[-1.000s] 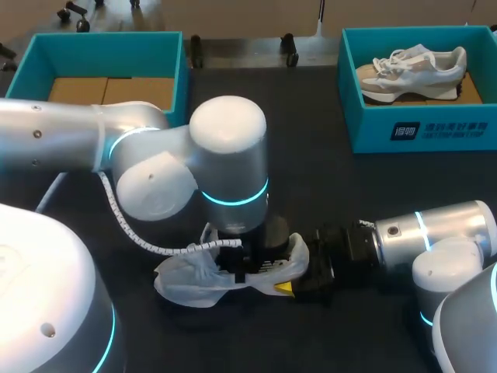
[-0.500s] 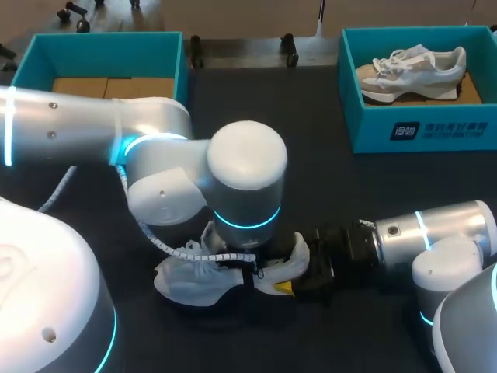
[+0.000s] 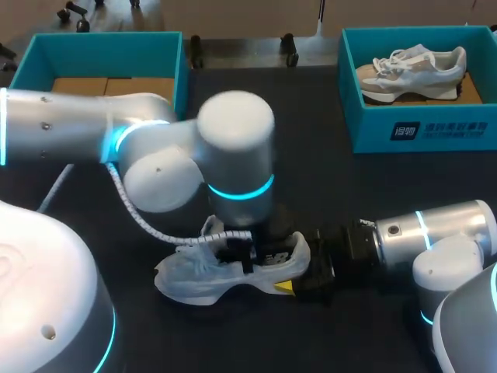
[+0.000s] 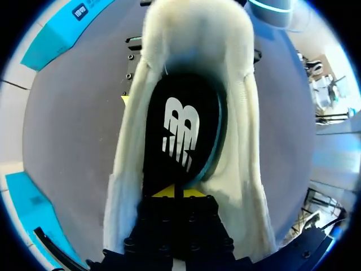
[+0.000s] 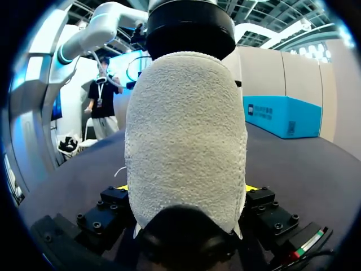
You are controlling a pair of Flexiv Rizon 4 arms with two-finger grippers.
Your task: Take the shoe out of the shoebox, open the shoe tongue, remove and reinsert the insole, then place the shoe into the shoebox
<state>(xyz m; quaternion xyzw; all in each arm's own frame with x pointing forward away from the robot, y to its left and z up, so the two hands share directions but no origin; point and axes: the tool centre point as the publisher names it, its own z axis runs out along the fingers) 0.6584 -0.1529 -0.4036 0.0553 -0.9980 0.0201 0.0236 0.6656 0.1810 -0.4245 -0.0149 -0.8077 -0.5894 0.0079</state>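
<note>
- Left claw [image 4: 175, 192]: yellow tips drawn together inside the mouth of the white shoe [image 3: 186, 280], apparently nipping the near edge of the black insole [image 4: 180, 130]. The claw's own body partly hides the contact.
- Insole: carries a white logo and lies in the shoe's opening, with a teal edge showing along one side.
- Right claw [image 5: 186, 189]: clamped on the shoe's heel, one yellow tip on each side.
- Shoe: sits on the dark surface [image 3: 311, 179] near the front middle, toe toward my left, heel toward my right arm.
- Teal shoebox [image 3: 101, 43]: at the far left corner, well apart from the shoe.
- Second box [image 3: 373, 128]: at the far right, holds another shoe [image 3: 411, 70].
</note>
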